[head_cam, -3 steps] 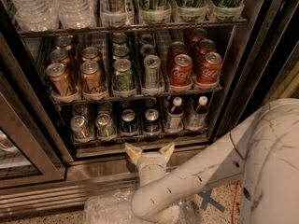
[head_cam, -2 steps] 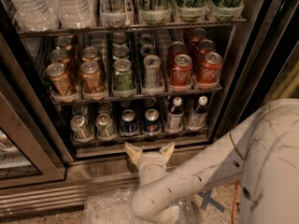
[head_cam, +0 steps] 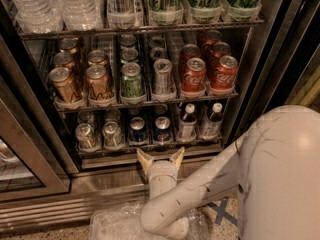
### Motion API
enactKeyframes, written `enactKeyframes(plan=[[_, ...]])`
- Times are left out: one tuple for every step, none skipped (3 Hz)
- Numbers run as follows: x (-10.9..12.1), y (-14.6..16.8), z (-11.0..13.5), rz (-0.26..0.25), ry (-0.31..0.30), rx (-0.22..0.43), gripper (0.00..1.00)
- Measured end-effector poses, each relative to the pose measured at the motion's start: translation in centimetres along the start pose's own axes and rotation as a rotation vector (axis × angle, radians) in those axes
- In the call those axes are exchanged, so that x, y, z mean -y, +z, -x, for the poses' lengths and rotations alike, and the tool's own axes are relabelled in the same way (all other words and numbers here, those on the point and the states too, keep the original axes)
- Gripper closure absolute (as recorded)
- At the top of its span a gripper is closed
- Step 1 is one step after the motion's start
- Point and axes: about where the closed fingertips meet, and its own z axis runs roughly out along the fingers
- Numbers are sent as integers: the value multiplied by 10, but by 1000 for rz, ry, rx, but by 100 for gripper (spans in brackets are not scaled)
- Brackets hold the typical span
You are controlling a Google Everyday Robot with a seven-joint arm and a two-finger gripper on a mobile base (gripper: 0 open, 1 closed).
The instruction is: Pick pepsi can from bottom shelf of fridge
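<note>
right now, set low at the mouth of the fridge, just below the front lip of the bottom shelf: gripper, tips aimed up and in toward the drinks, jaws spread wide, holding nothing.

straight beyond the gap between the tips, near but not touching: pepsi can, upright in its clear lane tray at the front of the shelf, long axis vertical, silver top and pull tab facing up toward the camera. just beside it, on the side of the plain silver cans: second pepsi can, equally upright, a little off the jaws' centre line. on the other side: small dark bottles with white caps.

judging from that line-up: probably only a short advance forward and slightly up, over the lip, one finger slipping down each side of the can dead ahead. tight lanes, so some risk of nudging the twin or the nearest bottle.

as for writing: white "coca-cola" script legible on the red cans one tier up. nothing readable on either blue can from this angle, only dark sides under silver tops and a red-and-white logo patch on the one dead ahead. no legible labels on the gold cans or the green can.
</note>
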Motion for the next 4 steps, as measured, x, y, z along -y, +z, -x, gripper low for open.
enactKeyframes(plan=[[4,10,-2,-17,-17,58,14],[7,19,-2,-30,-13,117,12],[2,22,-2,-19,-12,162,31],[-4,24,-3,-4,-6,192,36]])
